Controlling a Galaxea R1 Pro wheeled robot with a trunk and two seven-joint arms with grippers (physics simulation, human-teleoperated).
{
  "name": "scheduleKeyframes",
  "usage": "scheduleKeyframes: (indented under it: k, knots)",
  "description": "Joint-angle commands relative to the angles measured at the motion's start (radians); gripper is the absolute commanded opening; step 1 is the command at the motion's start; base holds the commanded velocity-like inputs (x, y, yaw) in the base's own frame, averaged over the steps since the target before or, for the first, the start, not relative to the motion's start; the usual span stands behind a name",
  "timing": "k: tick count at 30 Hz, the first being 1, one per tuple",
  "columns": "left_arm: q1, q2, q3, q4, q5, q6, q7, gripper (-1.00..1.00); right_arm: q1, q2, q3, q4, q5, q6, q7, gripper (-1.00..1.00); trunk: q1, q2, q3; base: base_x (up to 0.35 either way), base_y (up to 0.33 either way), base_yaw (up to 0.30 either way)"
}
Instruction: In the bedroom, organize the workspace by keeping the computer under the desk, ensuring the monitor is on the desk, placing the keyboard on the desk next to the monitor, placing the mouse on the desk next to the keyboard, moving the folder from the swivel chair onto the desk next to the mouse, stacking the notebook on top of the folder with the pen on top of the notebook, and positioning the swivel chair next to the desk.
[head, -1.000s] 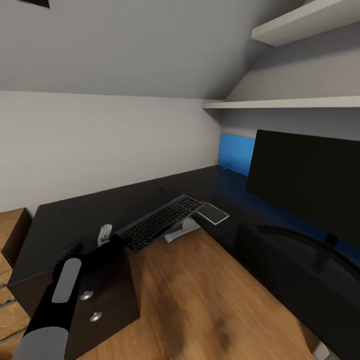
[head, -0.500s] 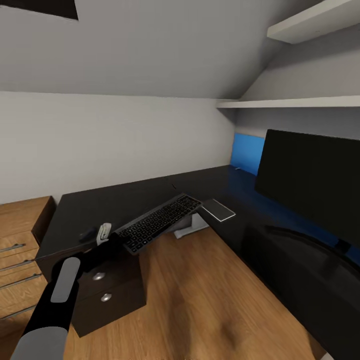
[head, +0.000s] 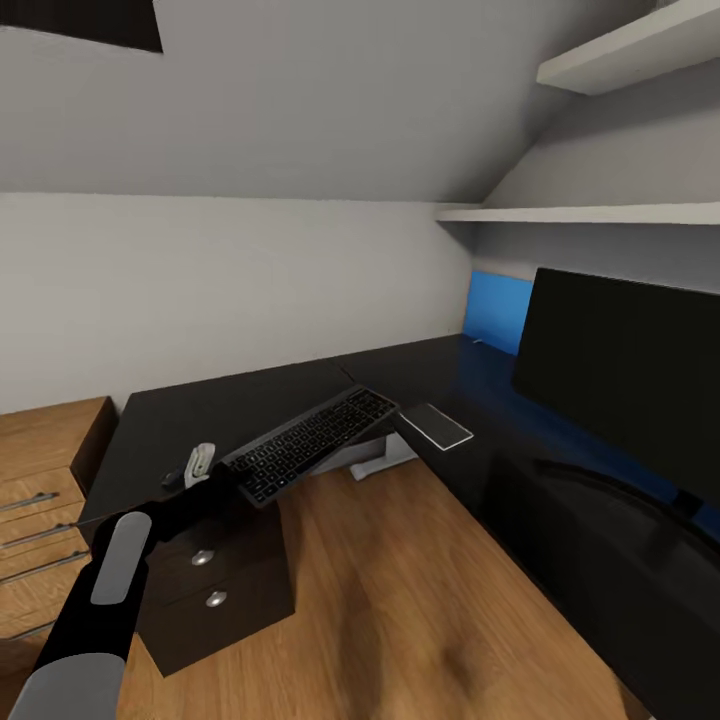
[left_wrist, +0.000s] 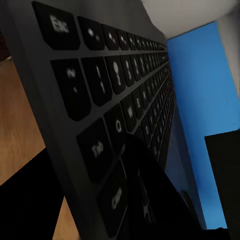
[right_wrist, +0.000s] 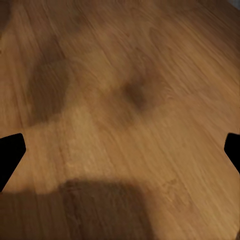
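I am pinching the keyboard (head: 307, 443) in my left gripper (head: 225, 480) over the desk's (head: 400, 372) inner edge, needing to set it beside the monitor (head: 620, 365).

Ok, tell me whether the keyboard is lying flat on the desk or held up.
Held up. The left gripper is shut on one end of the keyboard, which juts tilted out over the wood floor past the desk edge.

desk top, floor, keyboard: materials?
Desk: black and glossy, lacquered or laminate by the look; it mirrors the blue panel.
Floor: light wood planks, matte, with visible grain and seams.
Keyboard: dark grey slim case with black matte keys and white legends, probably plastic; a metal case cannot be ruled out.
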Motion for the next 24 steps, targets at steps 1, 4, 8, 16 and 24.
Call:
scheduleKeyframes:
  k: [1, 4, 8, 16, 24]
  knots:
    - [-0.001, 0.000, 0.001, 0.000, -0.008, 0.005, -0.007, -1.00, -0.001, 0.001, 0.004, 0.001, 0.007, -0.002, -0.010, 1.00, -0.004, 0.007, 0.002, 0.000, 0.000, 0.150]
    - [-0.001, 0.001, -0.011, -0.003, -0.022, 0.006, -0.006, -1.00, -0.001, 0.003, 0.004, 0.001, 0.008, -0.002, -0.010, 1.00, -0.016, 0.028, 0.009, 0.000, 0.000, 0.195]
    - [-0.001, 0.009, -0.041, -0.024, -0.059, 0.013, -0.006, -1.00, -0.001, 0.011, 0.004, 0.001, 0.008, -0.002, -0.010, 1.00, -0.031, 0.056, 0.018, 0.000, 0.000, 0.223]
    - [-0.001, 0.046, -0.046, -0.108, -0.063, 0.155, -0.009, -1.00, -0.001, 0.012, 0.004, 0.001, 0.008, -0.002, -0.010, 1.00, -0.062, 0.112, 0.037, 0.000, 0.000, 0.230]
    - [-0.001, 0.099, -0.091, -0.102, -0.051, 0.164, -0.018, -1.00, -0.001, 0.012, 0.002, 0.001, 0.008, -0.002, -0.010, 1.00, -0.092, 0.168, 0.056, 0.000, 0.000, 0.227]
